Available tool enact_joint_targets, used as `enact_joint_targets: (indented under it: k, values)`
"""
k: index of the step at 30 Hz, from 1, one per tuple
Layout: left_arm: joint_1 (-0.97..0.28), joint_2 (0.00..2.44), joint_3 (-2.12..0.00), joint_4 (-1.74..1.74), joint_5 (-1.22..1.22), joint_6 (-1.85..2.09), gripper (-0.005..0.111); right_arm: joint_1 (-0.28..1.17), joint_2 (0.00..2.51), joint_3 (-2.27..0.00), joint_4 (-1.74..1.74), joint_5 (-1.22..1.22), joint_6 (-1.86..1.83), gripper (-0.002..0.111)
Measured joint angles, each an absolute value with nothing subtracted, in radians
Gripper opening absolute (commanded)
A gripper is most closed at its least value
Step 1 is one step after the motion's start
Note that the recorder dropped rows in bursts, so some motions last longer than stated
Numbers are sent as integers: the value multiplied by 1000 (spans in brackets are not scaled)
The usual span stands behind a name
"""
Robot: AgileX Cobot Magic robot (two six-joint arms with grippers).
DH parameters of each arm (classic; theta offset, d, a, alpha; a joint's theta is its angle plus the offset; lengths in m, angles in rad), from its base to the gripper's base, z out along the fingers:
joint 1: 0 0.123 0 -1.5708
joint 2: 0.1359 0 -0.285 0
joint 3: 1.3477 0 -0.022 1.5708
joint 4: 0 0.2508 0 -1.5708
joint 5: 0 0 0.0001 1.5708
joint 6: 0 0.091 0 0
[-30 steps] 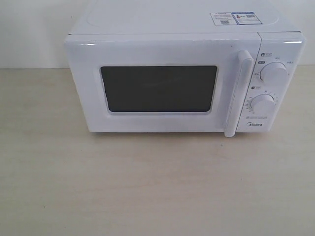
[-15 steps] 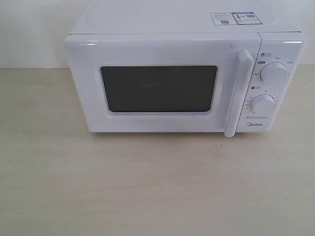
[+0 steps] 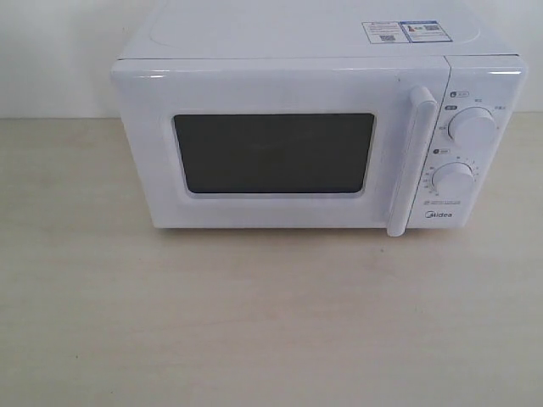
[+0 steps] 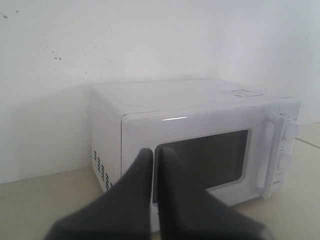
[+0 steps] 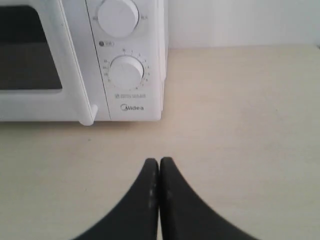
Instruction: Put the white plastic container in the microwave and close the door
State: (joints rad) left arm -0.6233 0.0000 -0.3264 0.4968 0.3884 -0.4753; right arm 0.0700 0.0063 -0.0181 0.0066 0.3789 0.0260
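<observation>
The pale wooden worktop [image 3: 254, 322] carries the white Midea microwave [image 3: 288, 42], which stands against a white wall. Its door [image 3: 271, 89] is shut flush with the front. The dark window [image 3: 273, 153] shows nothing of the inside, so the white plastic container cannot be located. The vertical bar handle [image 3: 411, 161] stands beside two round dials, the upper dial [image 3: 472, 127] above the lower dial [image 3: 452, 181]. Label stickers [image 3: 403, 31] lie on the top. The left end effector [image 4: 154, 155] has its fingers pressed together and faces the door's hinge side, apart from it. The right end effector [image 5: 159, 162], also pressed together, hangs over bare worktop, apart from the dial panel.
</observation>
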Motion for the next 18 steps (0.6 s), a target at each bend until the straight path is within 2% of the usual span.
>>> enact_joint_targets:
  k: [18]
  values:
    - [-623,0,-326,497,388,-475,4,70,5,-4,7,361,28,0]
